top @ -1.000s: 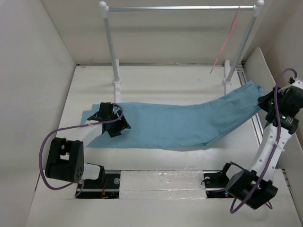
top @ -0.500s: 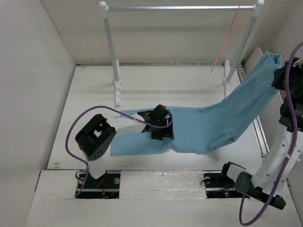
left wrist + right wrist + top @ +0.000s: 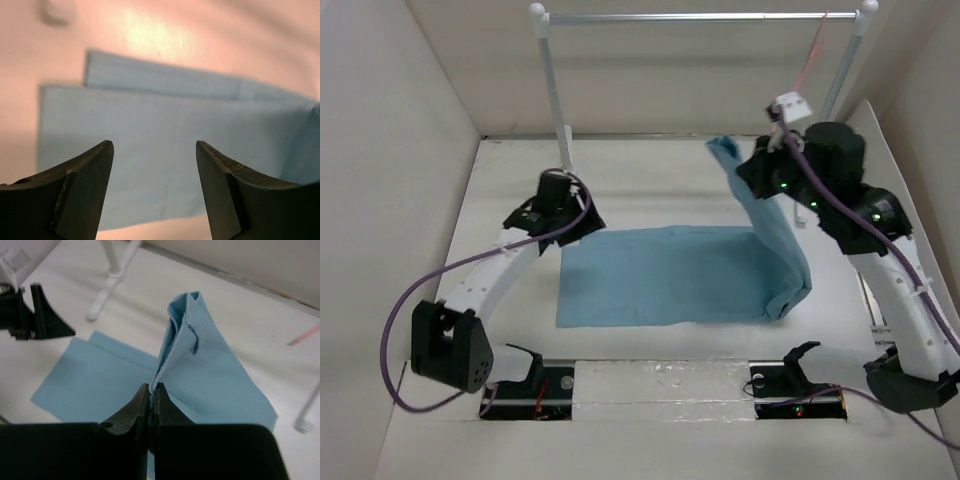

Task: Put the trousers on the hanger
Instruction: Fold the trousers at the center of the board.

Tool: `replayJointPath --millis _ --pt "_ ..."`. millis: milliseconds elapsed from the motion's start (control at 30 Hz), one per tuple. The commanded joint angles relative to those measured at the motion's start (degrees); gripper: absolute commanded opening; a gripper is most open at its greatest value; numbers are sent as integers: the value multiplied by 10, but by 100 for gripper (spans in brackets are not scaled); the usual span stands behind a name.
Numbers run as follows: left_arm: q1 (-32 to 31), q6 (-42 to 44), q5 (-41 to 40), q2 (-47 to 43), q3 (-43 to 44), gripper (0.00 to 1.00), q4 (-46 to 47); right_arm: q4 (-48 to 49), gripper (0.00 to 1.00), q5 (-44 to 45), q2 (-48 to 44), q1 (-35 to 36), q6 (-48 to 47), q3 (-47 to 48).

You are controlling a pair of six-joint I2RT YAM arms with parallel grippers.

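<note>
From above, we see the trousers [image 3: 660, 275] lying on the bench [image 3: 640, 180] in front of the rail [image 3: 700, 17]. Our right tool [image 3: 742, 165] lifts one end. The hanger [image 3: 807, 65] hangs on the rail.

Left wrist: our left tool [image 3: 152, 145] is wide open, holding nothing.

Right wrist: our right tool pinches the trousers' raised end.

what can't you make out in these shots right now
Top view: the right arm hides the lower part of the hanger; right wrist view cuts it off at the edge.
Any view: no button shows on the trousers.
Left wrist view: blurred; left gripper height above cloth unclear.
</note>
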Motion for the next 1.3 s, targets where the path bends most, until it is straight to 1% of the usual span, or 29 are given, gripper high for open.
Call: replayJointPath --millis 0,33,67,200,267,300,333,400,467,500,533,567,633,667,700,733,767,833,867,900,933,967,1000,1033,1067,1100,1133,1200,1267 --pt "73 58 11 -52 32 63 -39 101 0 151 17 132 39 29" --pt "94 61 19 -56 35 64 -41 107 0 160 30 184 43 30" --pt "133 65 32 -65 37 63 -39 115 0 175 57 206 46 29" --pt "206 46 67 -78 29 64 -18 153 0 216 127 291 74 21" --pt "222 35 91 -76 27 64 -3 185 0 233 157 329 85 11" --pt "234 26 85 -74 35 64 -1 200 0 249 208 351 102 14" --pt "234 25 85 -74 36 64 -2 200 0 246 208 352 102 20" --pt "234 16 67 -76 49 64 3 218 0 236 267 383 113 36" --pt "234 11 48 -78 64 64 -3 240 0 222 305 411 115 52" --pt "234 11 40 -79 69 64 -8 242 1 208 343 433 123 57" --pt "234 9 32 -81 74 64 -18 240 4 189 358 439 130 60" --pt "234 9 7 -87 79 64 -22 245 23 128 372 440 131 50" --pt "234 11 -16 -93 83 65 -29 268 51 48 393 448 132 26" --pt "234 12 -38 -98 87 65 -31 268 81 32 394 448 134 20" --pt "234 16 -39 -98 91 65 -31 250 90 30 391 441 131 21" --pt "234 21 -39 -98 93 65 -32 233 95 43 371 434 124 20" --pt "234 28 -35 -96 88 65 -31 222 95 50 351 426 117 13" --pt "234 32 -3 -94 73 64 -15 232 95 52 298 386 110 -51" --pt "209 31 4 -100 42 64 -2 246 93 53 239 370 110 -79" --pt "188 27 5 -103 25 64 8 250 89 52 210 354 111 -110" --pt "164 22 10 -105 10 64 30 250 69 56 180 337 110 -171" --pt "136 14 13 -98 -18 64 40 243 49 59 127 299 111 -203" --pt "72 -6 16 -90 -30 64 48 236 28 65 102 280 110 -234" --pt "36 -19 12 -78 -39 64 65 217 3 72 77 259 111 -296" --pt "1 -30 12 -50 -56 64 75 206 0 71 55 214 113 -326" --pt "-51 -46 12 -35 -61 63 81 194 0 70 11 192 113 -353" --pt "-70 -54 19 -19 -67 63 97 183 0 72 -14 173 116 -379" --pt "-90 -69 40 19 -92 63 117 159 0 80 -82 121 119 -450" --pt "-90 -82 63 40 -122 63 146 136 5 79 -122 89 124 -501"
